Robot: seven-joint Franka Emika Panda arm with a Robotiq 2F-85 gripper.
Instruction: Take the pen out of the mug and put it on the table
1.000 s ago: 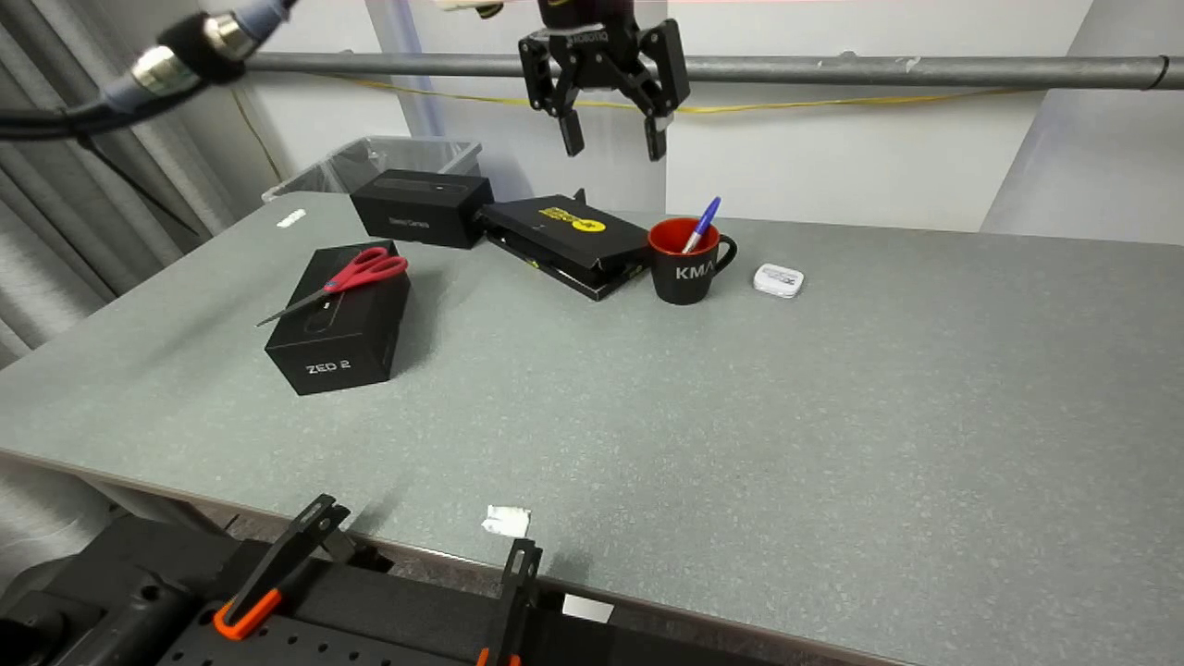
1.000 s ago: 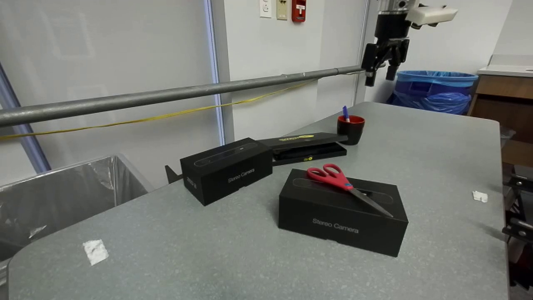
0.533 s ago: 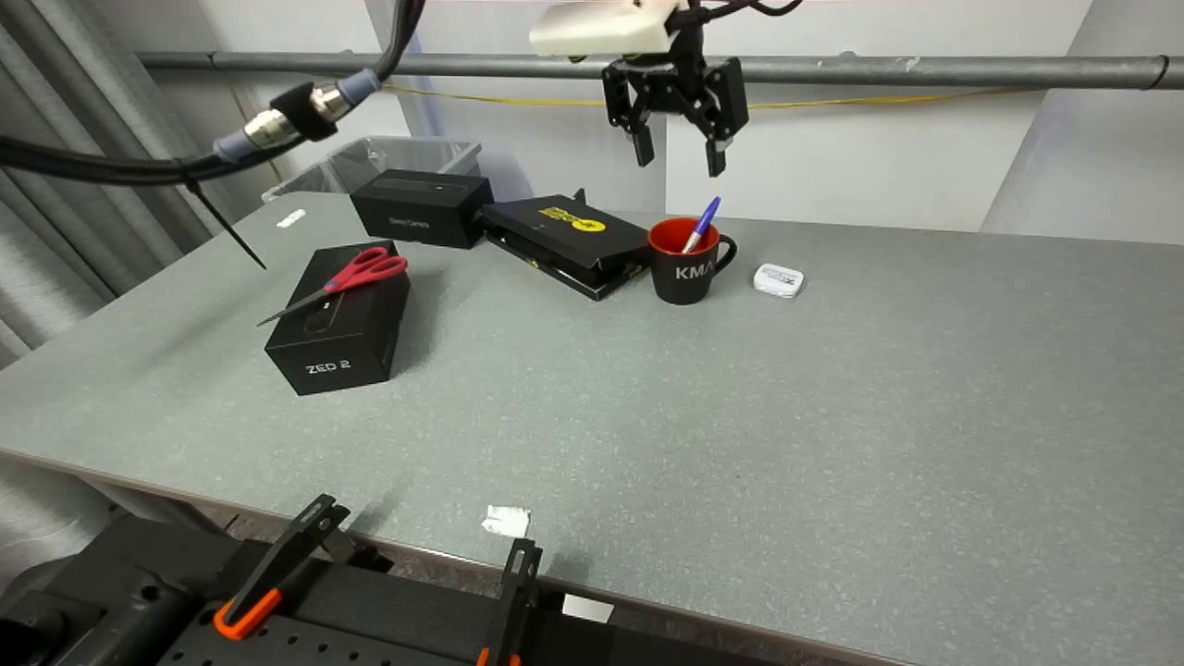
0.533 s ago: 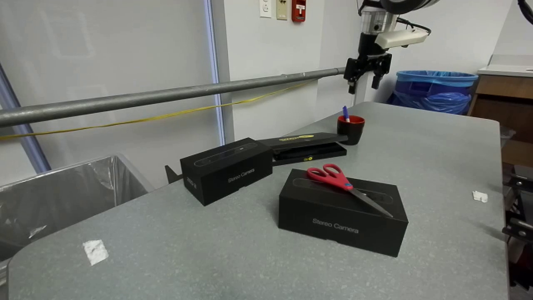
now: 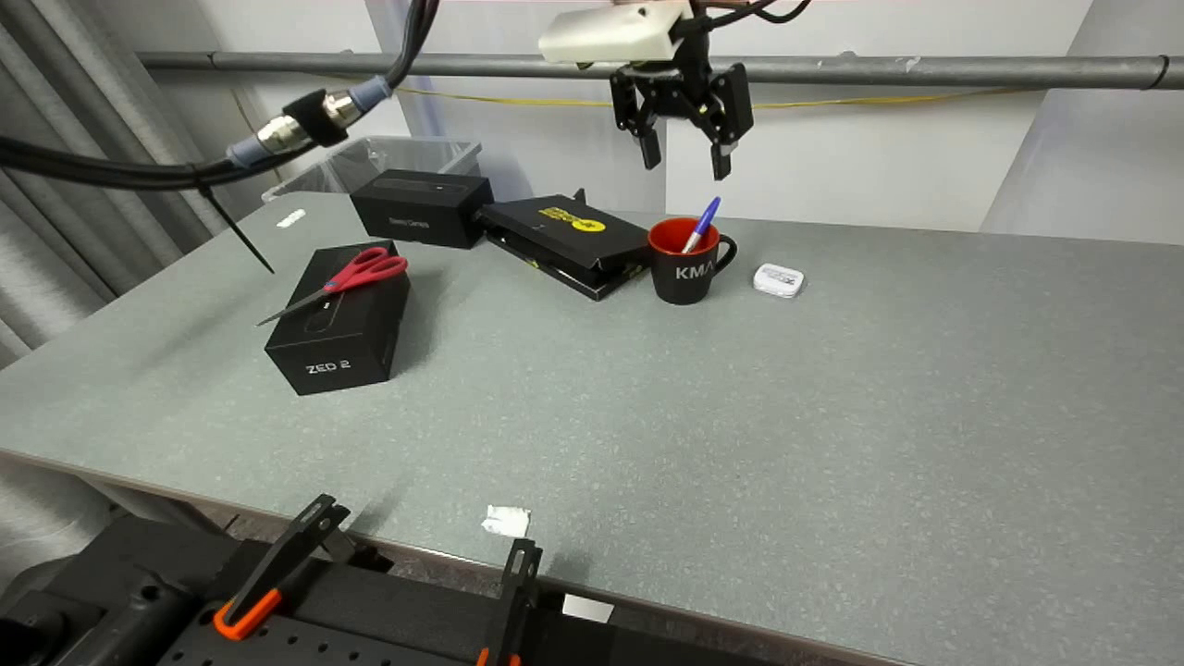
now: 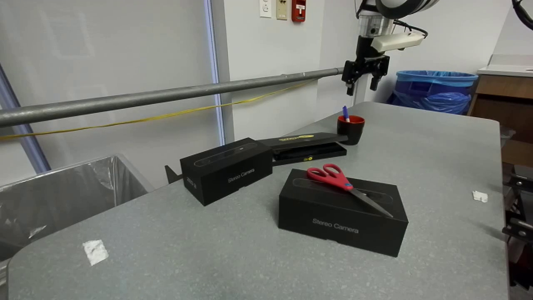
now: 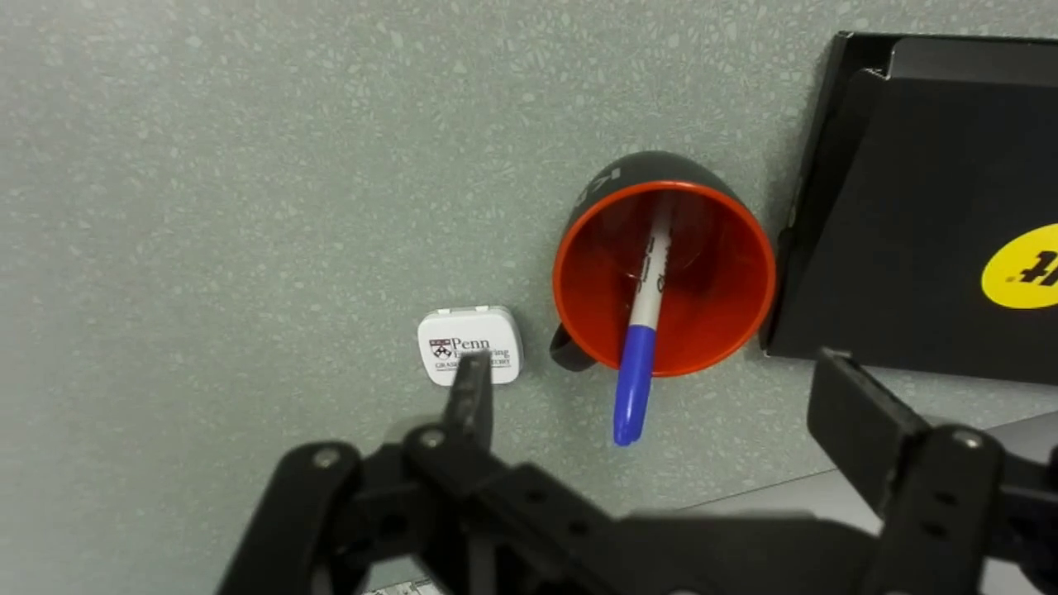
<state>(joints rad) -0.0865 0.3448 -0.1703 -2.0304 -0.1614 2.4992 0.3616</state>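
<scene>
Pen (image 5: 704, 222) in mug (image 5: 678, 286), mug on table (image 5: 879, 416), my gripper (image 5: 686, 167) above them, apart.
In an exterior view, left to right: scissors (image 5: 339, 278) on near box (image 5: 370, 319), second box (image 5: 421, 211) behind it, flat box (image 5: 575, 239), mug just beside that, then small case (image 5: 778, 280) near mug. Pen leans right, top above mug.

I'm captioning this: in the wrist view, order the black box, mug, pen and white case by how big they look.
1. Black box, though cut off
2. Mug
3. Pen, white case: too close to rank; pen longer, case broader
</scene>
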